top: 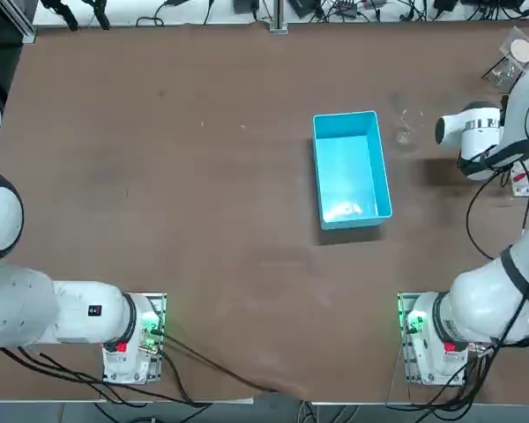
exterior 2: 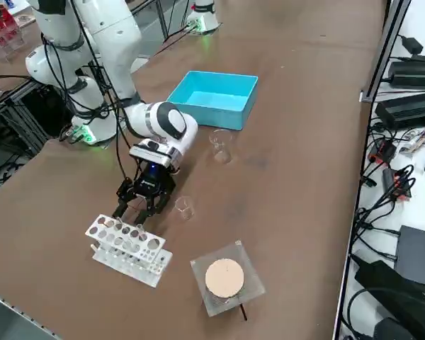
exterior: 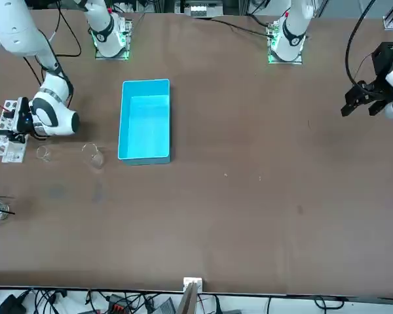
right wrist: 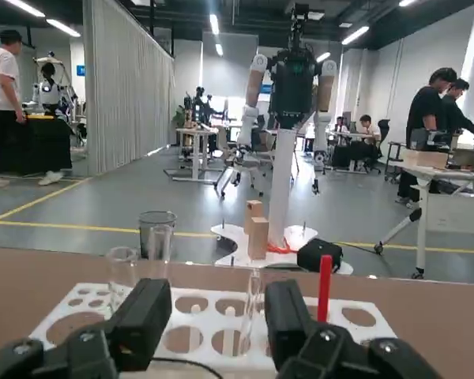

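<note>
**Glass tube in rack: handling notes**

**Position.** The right end effector (exterior 2: 138, 209) hangs low over the near edge of the rack (exterior 2: 127, 248), fingers apart and clamped on nothing. Reading the top view as a clock face, the rack stands at 3 o'clock of the bin (exterior 2: 212, 95), well apart from it and close to the bench (exterior 2: 290, 142) edge. In the wrist view the tube (right wrist: 253, 304) stands upright in a rack hole and shows in the gap between the fingers, close to one of them. I cannot tell whether it touches.

**Handling.** I judge the tube light, rigid, smooth and fragile.
- The thin clear glass wall is likely to slip under the pads and to crack under hard squeeze.
- I rate the exposed upper length, above the rack plate, as the only usable hold, taken square across the round wall.
- A tilted hold would bind the tube in its hole.

**Materials and shapes.**
- Rack: white plastic plate, rows of round holes, most of them empty.
- Red tube (right wrist: 324, 286): slim, upright, one hole over.
- Small beaker (exterior 2: 185, 207): clear glass, just beside the end effector, at 9 o'clock of the rack.
- Tall beaker (exterior 2: 222, 146): clear glass, near the bin.
- Bin: rigid blue plastic, rectangular, open-topped.
- Dish (exterior 2: 224, 278): clear and square, holding a tan disc, at 12 o'clock of the rack.
- Bench: matte brown.
</note>
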Controlling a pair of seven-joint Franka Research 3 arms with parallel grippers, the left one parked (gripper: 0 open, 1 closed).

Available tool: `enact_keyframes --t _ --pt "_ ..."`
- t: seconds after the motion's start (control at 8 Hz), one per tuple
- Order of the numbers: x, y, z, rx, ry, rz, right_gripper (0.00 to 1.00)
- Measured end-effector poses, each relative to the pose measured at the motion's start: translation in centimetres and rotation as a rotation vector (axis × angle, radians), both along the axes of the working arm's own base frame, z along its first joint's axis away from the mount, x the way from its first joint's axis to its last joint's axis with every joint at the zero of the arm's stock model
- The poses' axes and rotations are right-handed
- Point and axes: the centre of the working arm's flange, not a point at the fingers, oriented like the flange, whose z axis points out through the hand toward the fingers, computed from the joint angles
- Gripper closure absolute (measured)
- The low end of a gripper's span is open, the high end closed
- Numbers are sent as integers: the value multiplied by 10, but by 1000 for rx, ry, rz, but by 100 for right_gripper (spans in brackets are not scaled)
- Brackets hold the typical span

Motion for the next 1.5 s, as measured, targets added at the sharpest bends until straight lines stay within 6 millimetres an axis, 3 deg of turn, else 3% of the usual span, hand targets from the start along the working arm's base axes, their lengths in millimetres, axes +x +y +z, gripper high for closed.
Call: enact_keyframes --t 0.38,1.12,1.25,1.5 --pt "-3 -6 -1 5 0 -11 31" --pt "-5 -10 -1 7 1 -21 56" --pt "-6 -10 -2 7 3 -21 70" --pt "-8 -9 -4 9 10 -21 74"
